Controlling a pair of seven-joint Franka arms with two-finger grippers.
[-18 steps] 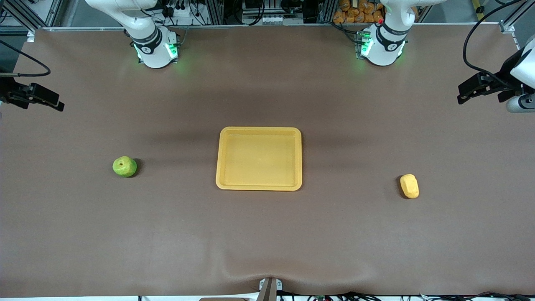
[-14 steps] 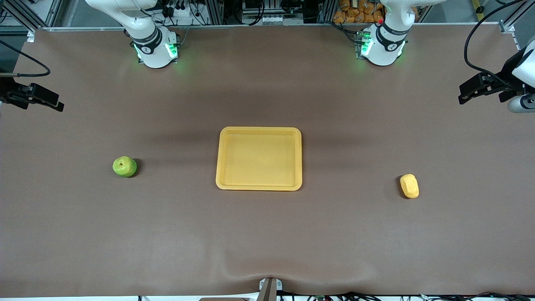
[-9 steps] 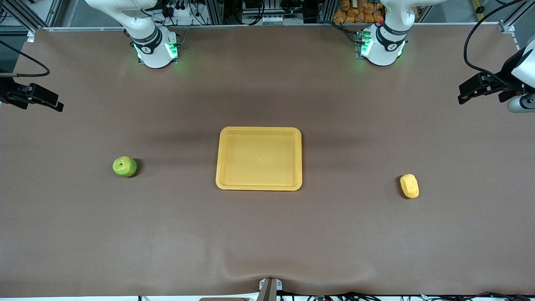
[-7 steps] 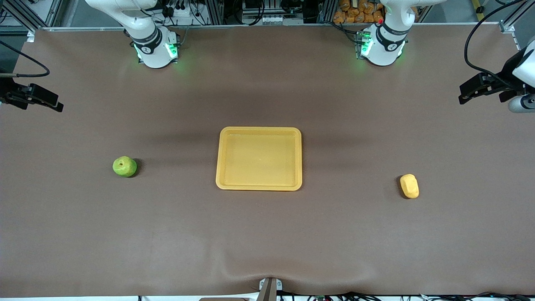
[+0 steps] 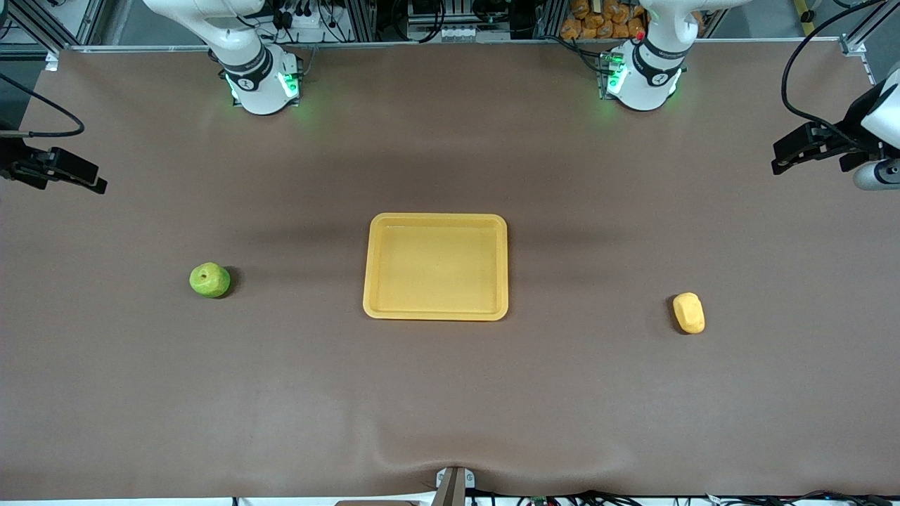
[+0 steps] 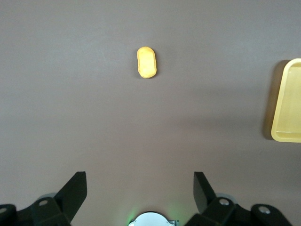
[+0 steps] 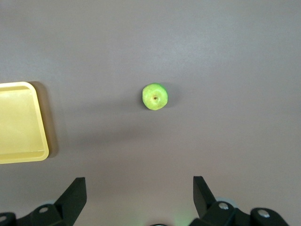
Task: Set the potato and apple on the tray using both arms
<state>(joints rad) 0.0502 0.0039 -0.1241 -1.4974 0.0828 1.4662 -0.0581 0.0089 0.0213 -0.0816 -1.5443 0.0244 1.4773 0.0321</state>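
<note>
The yellow-orange tray (image 5: 436,268) lies empty at the table's middle. The green apple (image 5: 209,280) sits toward the right arm's end, and the oblong potato (image 5: 689,313) toward the left arm's end, each well apart from the tray. My right gripper (image 5: 90,181) hangs high over the table's edge at its own end, open and empty. Its wrist view shows the apple (image 7: 154,97), the tray's corner (image 7: 21,123) and the spread gripper (image 7: 139,193). My left gripper (image 5: 779,160) hangs high at its own end, open and empty. Its wrist view shows the potato (image 6: 146,62), the tray's edge (image 6: 288,101) and the gripper (image 6: 140,190).
The brown table cover (image 5: 450,393) has a small wrinkle at the edge nearest the front camera. The two arm bases (image 5: 264,84) (image 5: 643,77) stand along the edge farthest from it. Cables and frame posts lie off the table there.
My right gripper has shifted slightly over its end of the table. The left gripper, the apple, the potato and the tray have not visibly moved.
</note>
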